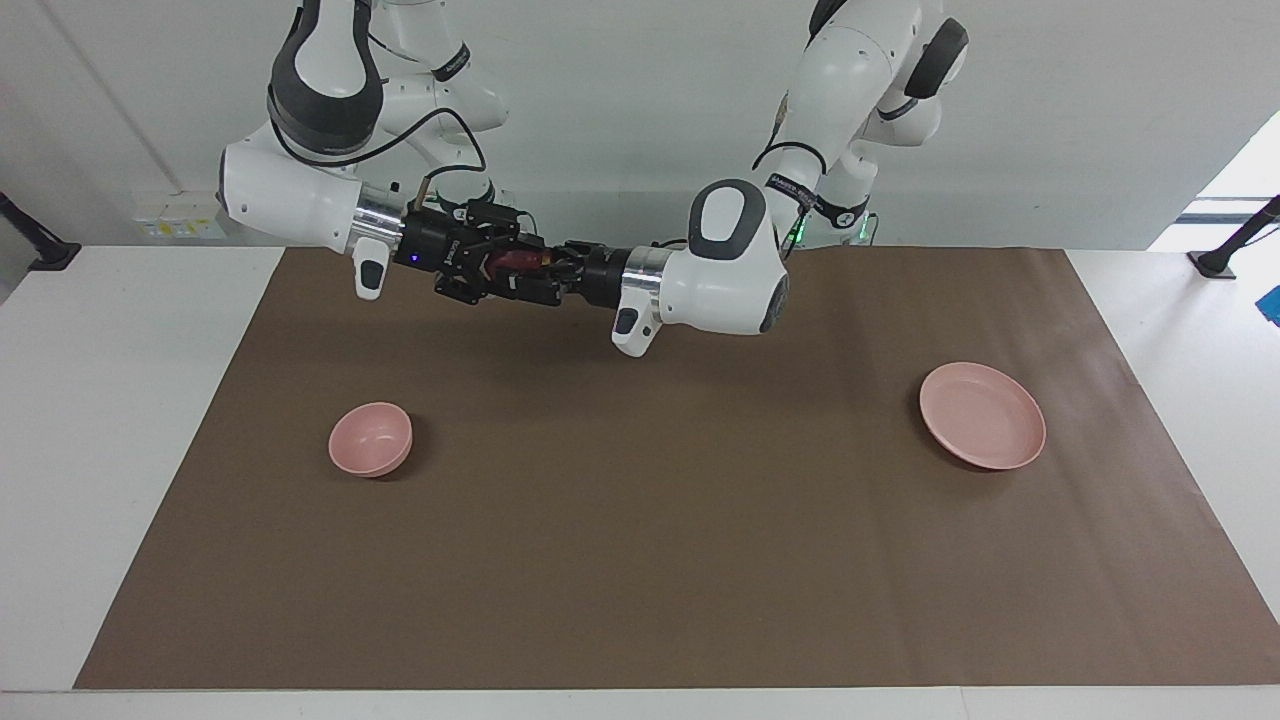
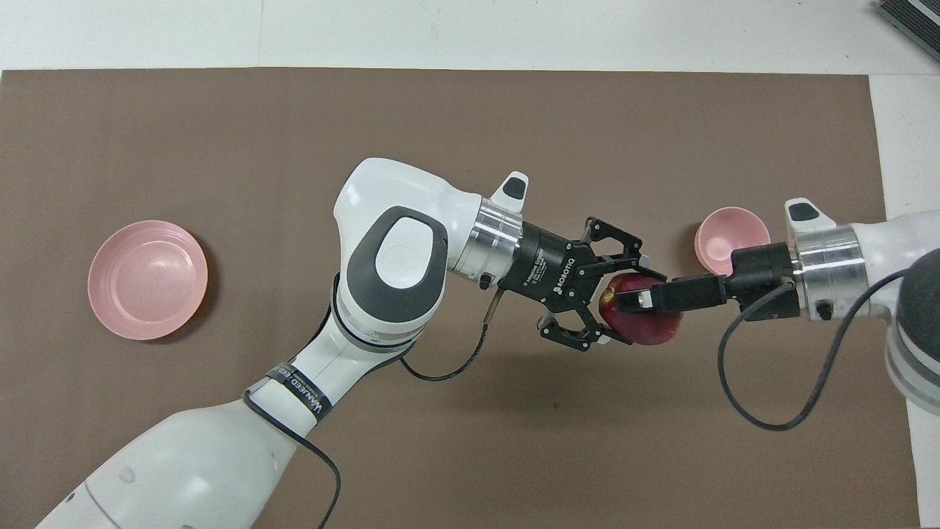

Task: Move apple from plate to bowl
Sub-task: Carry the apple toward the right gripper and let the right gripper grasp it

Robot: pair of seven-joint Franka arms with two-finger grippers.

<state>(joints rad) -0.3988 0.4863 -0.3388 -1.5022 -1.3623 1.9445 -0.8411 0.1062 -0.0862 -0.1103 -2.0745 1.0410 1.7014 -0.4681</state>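
Observation:
The dark red apple (image 2: 650, 327) hangs in the air between my two grippers, over the brown mat at the right arm's end; in the facing view (image 1: 506, 261) little of it shows. My left gripper (image 2: 624, 303) reaches across and is shut on the apple (image 1: 535, 272). My right gripper (image 2: 633, 300) meets the apple from the right arm's end (image 1: 493, 262). The small pink bowl (image 1: 370, 438) stands empty on the mat, farther from the robots than the grippers (image 2: 727, 234). The wide pink plate (image 1: 982, 415) lies empty toward the left arm's end (image 2: 147, 279).
A brown mat (image 1: 640, 560) covers most of the white table. A black cable (image 2: 764, 411) loops down from the right wrist, and another hangs under the left wrist (image 2: 440, 371).

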